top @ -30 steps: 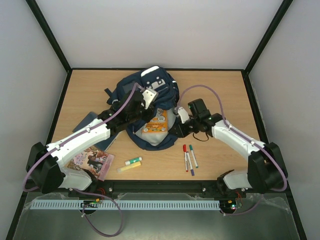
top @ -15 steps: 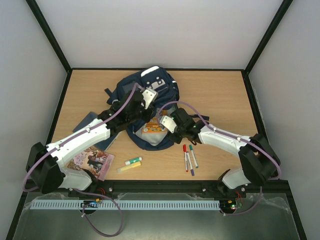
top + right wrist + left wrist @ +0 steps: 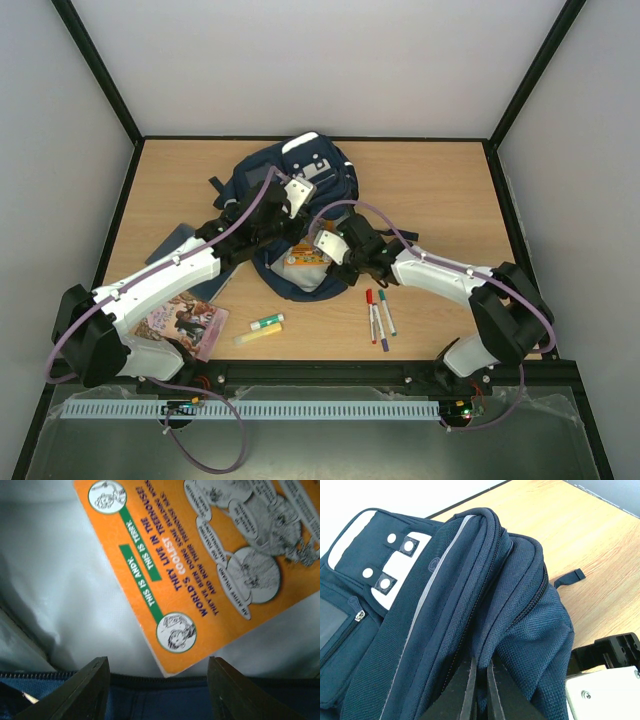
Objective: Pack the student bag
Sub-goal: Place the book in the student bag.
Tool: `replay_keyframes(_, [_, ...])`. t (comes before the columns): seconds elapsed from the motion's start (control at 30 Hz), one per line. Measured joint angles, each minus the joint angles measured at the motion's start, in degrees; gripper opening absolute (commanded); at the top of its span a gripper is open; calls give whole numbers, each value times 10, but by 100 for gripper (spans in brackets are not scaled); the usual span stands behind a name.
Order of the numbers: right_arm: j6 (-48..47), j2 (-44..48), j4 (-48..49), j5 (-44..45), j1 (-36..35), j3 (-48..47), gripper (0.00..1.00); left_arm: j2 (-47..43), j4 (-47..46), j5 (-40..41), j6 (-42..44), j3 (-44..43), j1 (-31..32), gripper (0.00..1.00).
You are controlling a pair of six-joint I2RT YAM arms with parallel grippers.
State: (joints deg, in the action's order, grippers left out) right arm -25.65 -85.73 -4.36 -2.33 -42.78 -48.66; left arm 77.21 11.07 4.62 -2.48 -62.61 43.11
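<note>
Here the wooden table [image 3: 440,190] is carrying everything, and the student bag [image 3: 300,175] is lying near the middle of it, towards the far edge, with its navy front and white patch facing up and its mouth gaping towards the arms.

Both arms are reaching in over it. The left gripper [image 3: 480,690] is pinching a fold of the bag's fabric beside the zip, its fingers pressed together with the cloth between them, and is holding that side of the mouth up. The right gripper [image 3: 157,680] is hovering at the open mouth with its fingers standing well apart and gripping nothing; just beyond them the pale lining is showing.

An orange book [image 3: 210,555] is lying inside the bag on that lining, one corner pointing at the gap between the right fingers. In the overhead view it is showing through the opening, between the two grippers.

A second book [image 3: 185,322] with a pinkish cover is lying at the near left, partly under the left arm.

Three markers [image 3: 386,312] are lying close together on the bare wood, near the right arm and just in front of the bag. A green-and-white pen [image 3: 267,322] and a yellow one [image 3: 258,337] are lying side by side between the pinkish book and the markers.
</note>
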Motion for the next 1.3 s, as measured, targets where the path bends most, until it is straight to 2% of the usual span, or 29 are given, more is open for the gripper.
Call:
replay_keyframes(0.5, [-5, -65, 39, 29, 0, -17, 61, 0, 2, 3, 8, 0, 1, 2])
replay_keyframes(0.8, [-4, -100, 99, 135, -3, -21, 54, 0, 2, 3, 10, 0, 1, 2])
replay_keyframes(1.13, [-5, -131, 239, 250, -3, -9, 55, 0, 2, 4, 14, 0, -1, 2])
replay_keyframes(1.3, [-2, -141, 287, 272, -3, -4, 55, 0, 0, 6, 14, 0, -1, 2])
